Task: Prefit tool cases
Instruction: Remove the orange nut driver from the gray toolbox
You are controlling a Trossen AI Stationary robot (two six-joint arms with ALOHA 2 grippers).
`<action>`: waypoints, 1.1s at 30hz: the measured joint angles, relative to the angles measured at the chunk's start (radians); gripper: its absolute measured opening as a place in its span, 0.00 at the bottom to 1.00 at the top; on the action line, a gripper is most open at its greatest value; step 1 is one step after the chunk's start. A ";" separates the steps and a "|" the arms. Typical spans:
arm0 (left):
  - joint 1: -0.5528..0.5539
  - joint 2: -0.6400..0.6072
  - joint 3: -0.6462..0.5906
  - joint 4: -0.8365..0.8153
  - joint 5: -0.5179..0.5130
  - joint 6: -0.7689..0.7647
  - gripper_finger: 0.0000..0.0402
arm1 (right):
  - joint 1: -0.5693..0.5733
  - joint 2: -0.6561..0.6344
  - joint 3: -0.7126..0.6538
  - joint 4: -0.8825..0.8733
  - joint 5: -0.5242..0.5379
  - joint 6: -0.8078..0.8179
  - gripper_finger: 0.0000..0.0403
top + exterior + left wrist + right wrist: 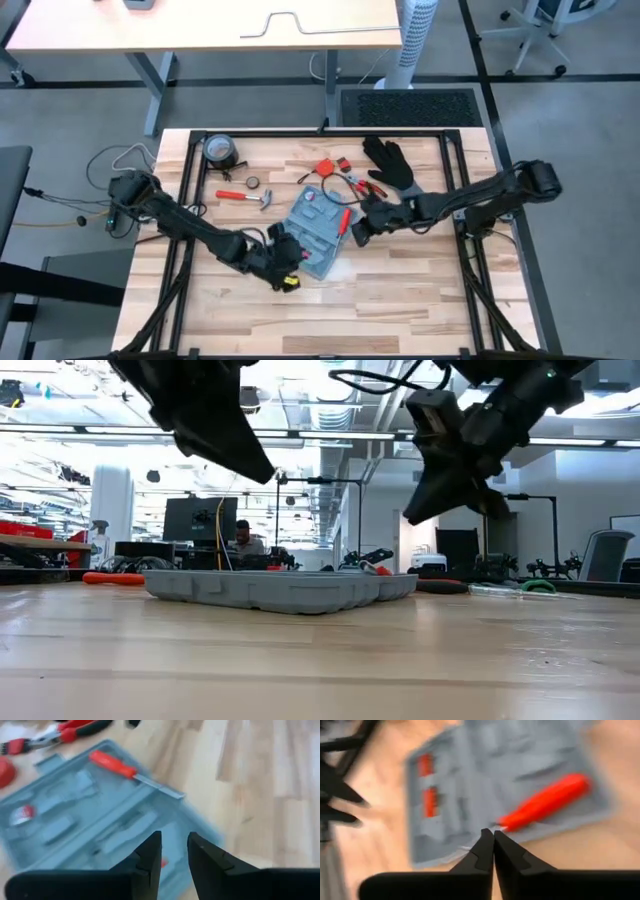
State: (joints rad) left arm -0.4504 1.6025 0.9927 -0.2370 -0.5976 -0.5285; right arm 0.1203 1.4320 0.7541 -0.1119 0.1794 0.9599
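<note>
The light-blue tool case [320, 235] lies open and flat on the wooden table, also seen in the low view [270, 588]. A red-handled screwdriver [112, 764] rests across its edge nearest the right arm [547, 802]. Small red pieces [425, 765] sit in its moulded slots. My left gripper [174, 851] hovers over the case's near left end [285, 262], its fingers a narrow gap apart with nothing between them. My right gripper [493, 836] is shut and hangs above the case's right edge [355, 228], clear of it in the low view [450, 475].
Beyond the case lie a red-handled hammer [250, 198], a tape roll [218, 150], a black glove [390, 162], red pliers [362, 185] and a red piece [325, 167]. Bare wood lies toward the near edge [330, 320]. A black frame [460, 170] borders the table.
</note>
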 joint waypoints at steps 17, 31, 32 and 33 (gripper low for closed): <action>0.277 -0.126 -0.253 0.014 0.311 0.368 0.21 | -0.029 0.258 0.199 0.037 0.003 0.055 0.02; 0.239 -0.111 -0.259 0.071 0.445 0.261 0.21 | -0.017 0.476 0.535 -0.513 -0.031 -0.027 0.01; 0.232 -0.105 -0.259 0.073 0.449 0.261 0.21 | -0.017 0.473 0.535 -0.543 -0.028 -0.027 0.00; 0.227 -0.090 -0.259 0.088 0.458 0.260 0.21 | -0.015 0.470 0.535 -0.577 -0.025 -0.026 0.00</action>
State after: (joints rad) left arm -0.2236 1.5123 0.7339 -0.1494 -0.1392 -0.2687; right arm 0.1056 1.9020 1.2892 -0.6889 0.1541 0.9337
